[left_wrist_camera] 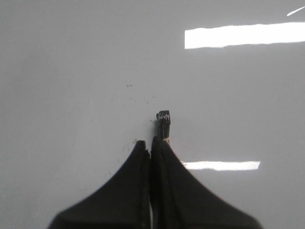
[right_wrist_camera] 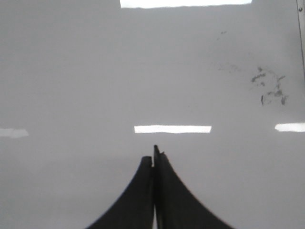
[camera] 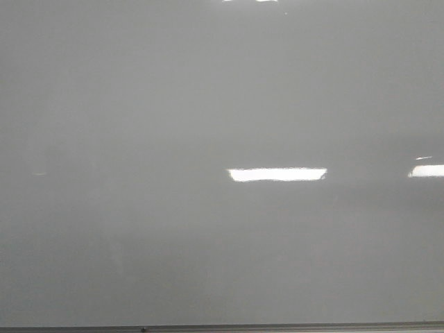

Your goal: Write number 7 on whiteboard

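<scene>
left gripper [left_wrist_camera: 151, 141]: jaws pressed together, clamped on a short black marker [left_wrist_camera: 163, 123] sticking out past the fingertips
right gripper [right_wrist_camera: 153, 155]: jaws together, nothing between them
whiteboard [camera: 139, 104]: directly in front of both grippers
smudges [right_wrist_camera: 269, 86]: ahead of right gripper, to one side, near frame edge [right_wrist_camera: 301, 38]

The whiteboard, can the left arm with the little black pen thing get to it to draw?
Probably yes. The left gripper holds a black marker facing the whiteboard, with nothing in between.
</scene>
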You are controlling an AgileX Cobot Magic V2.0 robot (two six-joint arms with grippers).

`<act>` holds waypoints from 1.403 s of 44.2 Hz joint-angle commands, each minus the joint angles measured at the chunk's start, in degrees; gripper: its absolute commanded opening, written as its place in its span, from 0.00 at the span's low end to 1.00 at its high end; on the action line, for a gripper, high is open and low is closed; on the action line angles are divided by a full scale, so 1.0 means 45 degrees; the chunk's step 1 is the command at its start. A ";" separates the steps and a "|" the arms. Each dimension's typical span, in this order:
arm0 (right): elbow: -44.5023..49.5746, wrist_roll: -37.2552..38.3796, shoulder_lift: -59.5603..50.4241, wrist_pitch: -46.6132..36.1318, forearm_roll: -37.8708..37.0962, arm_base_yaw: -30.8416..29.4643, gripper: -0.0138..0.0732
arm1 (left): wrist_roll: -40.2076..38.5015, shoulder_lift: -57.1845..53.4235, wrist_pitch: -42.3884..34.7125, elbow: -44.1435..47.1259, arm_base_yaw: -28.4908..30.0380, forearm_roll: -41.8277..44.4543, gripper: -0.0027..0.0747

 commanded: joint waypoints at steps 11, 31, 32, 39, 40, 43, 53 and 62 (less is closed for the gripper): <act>-0.4634 -0.0148 0.3463 0.2604 0.0000 -0.0067 0.08 | -0.0115 0.2214 0.3466 -0.5004 0.0008 -0.0102 0.01; -0.7749 -0.0148 0.7873 0.4563 0.0087 0.0291 0.08 | -0.0115 0.6951 0.6643 -0.8237 0.0008 -0.0576 0.01; -0.7749 -0.0148 0.8003 0.4537 0.0087 0.0366 0.08 | -0.0115 0.7114 0.6643 -0.8237 0.0008 -0.0579 0.01; -0.7749 -0.0201 0.8880 0.4473 0.0087 0.0796 0.08 | -0.0115 0.7845 0.6623 -0.8237 0.0008 -0.1061 0.01; -0.7749 -0.0285 0.8981 0.4473 0.0073 0.0840 0.08 | -0.0115 0.7940 0.6648 -0.8237 -0.0016 -0.1164 0.01; -0.7749 -0.0644 0.9253 0.4502 0.0073 0.1029 0.08 | -0.0115 0.8175 0.6769 -0.8237 -0.0129 -0.1191 0.01; -0.7749 -0.0966 0.9652 0.4485 0.0073 0.1598 0.21 | 0.0498 0.8836 0.6791 -0.8237 -0.1019 -0.1137 0.07; -0.7749 -0.0966 0.9725 0.4474 0.0073 0.1598 0.73 | 0.0525 0.9585 0.6791 -0.8237 -0.1167 -0.1115 0.54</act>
